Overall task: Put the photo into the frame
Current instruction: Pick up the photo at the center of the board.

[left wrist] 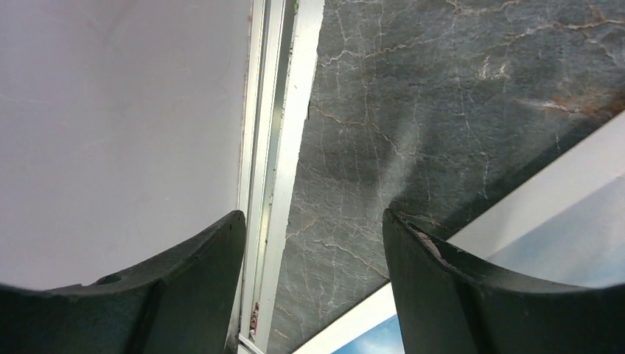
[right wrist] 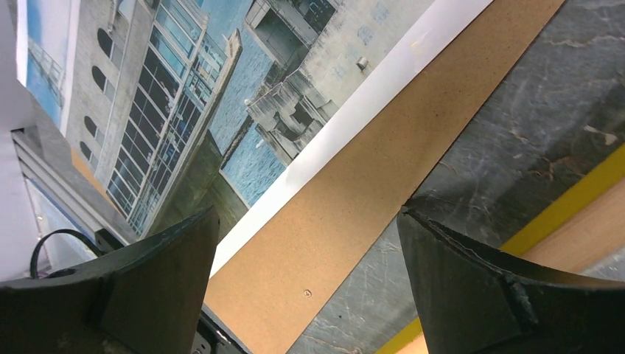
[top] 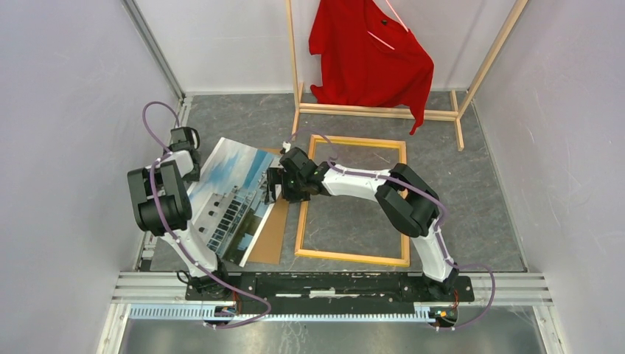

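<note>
The photo [top: 232, 192] lies picture side up on the left half of the counter [top: 472, 184], turned at an angle to the counter edges. It shows a white building with dark windows under a blue sky and has a white border. Its lower right part rests on a plain brown backing board [top: 271, 234], which comes out from under it toward the near edge. The photo is outside the frame [top: 352, 257].

The frame lies flat in the middle of the counter with its light wood side up. Its left side is just beside the board. In the right wrist view a yellow strip shows along the edge of the frame. Inside the frame only the grey counter is visible.

The right arm reaches across the frame to the left. The right tool [right wrist: 308, 217] is wide, with nothing between its fingers. It hangs over the place where the right border of the photo, the board and the counter meet. Whether it touches any of them, I cannot tell.

The left tool [left wrist: 311, 221] is near the far left corner of the photo, close to the left edge of the counter. Its fingers stand well apart and hold nothing; between them show bare counter and the metal rail at the wall. The white border of the photo passes beside its right finger.

At the far edge stands a wooden clothes rack [top: 368, 110] with a red shirt [top: 368, 59] on it.
</note>
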Robot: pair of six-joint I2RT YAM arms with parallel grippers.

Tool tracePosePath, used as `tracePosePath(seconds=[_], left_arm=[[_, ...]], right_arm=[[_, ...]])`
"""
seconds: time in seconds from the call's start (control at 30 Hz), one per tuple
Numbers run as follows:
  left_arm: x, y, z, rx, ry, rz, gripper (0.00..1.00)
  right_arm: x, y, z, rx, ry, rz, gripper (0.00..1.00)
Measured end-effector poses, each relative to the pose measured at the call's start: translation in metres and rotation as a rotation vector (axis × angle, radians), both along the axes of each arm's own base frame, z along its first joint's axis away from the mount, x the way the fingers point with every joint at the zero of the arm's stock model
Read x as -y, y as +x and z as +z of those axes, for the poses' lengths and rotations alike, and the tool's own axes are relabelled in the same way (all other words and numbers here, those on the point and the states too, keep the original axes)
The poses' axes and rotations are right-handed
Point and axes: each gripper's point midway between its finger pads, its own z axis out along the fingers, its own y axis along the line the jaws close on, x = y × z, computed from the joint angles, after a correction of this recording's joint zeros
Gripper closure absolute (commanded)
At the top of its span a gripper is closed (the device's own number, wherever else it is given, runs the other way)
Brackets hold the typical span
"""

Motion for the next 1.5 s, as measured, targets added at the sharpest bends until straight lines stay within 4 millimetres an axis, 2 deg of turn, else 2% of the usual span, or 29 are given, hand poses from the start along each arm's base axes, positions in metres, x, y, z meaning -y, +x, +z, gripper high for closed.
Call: tracePosePath(seconds=[0.23, 0.47, 0.57, 0.73, 0.8, 0.93, 1.0, 1.2, 1.37, 1.5], left_arm=[[0.003, -0.001, -0.001, 0.039, -0.009, -0.011, 0.24], [0.019, -0.008, 0.001, 0.018, -0.086, -0.057, 0.24], [0.016, -0.005, 0.009, 0.022, -0.068, -0.047, 0.24], [0.006, 0.010, 0.027, 0.068, -0.026, -0.027, 0.25], [0.004, 0.013, 0.024, 0.075, -0.025, -0.014, 0.25], [0.005, 0.009, 0.000, 0.024, -0.033, 0.002, 0.25], [0.006, 0.012, 0.000, 0.037, -0.021, 0.005, 0.25], [0.015, 0.016, 0.000, 0.053, 0.012, -0.004, 0.25], [0.041, 0.023, 0.001, 0.062, 0.002, -0.058, 0.25], [0.050, 0.024, 0.001, 0.064, -0.001, -0.078, 0.25]], right_arm=[[-0.003, 0.008, 0.002, -0.030, 0.068, -0.022, 0.02], [0.019, 0.028, 0.004, -0.022, 0.075, -0.091, 0.02], [0.022, 0.036, 0.005, -0.010, 0.071, -0.109, 0.02], [0.025, 0.040, 0.006, 0.001, 0.057, -0.118, 0.02], [0.025, 0.041, 0.004, 0.004, 0.051, -0.121, 0.02], [0.024, 0.043, 0.003, 0.008, 0.046, -0.126, 0.02], [0.024, 0.044, 0.003, 0.010, 0.045, -0.130, 0.02], [0.027, 0.053, 0.002, 0.018, 0.046, -0.170, 0.02], [0.031, 0.079, 0.003, 0.034, 0.060, -0.236, 0.02], [0.036, 0.098, 0.002, 0.049, 0.065, -0.286, 0.02]])
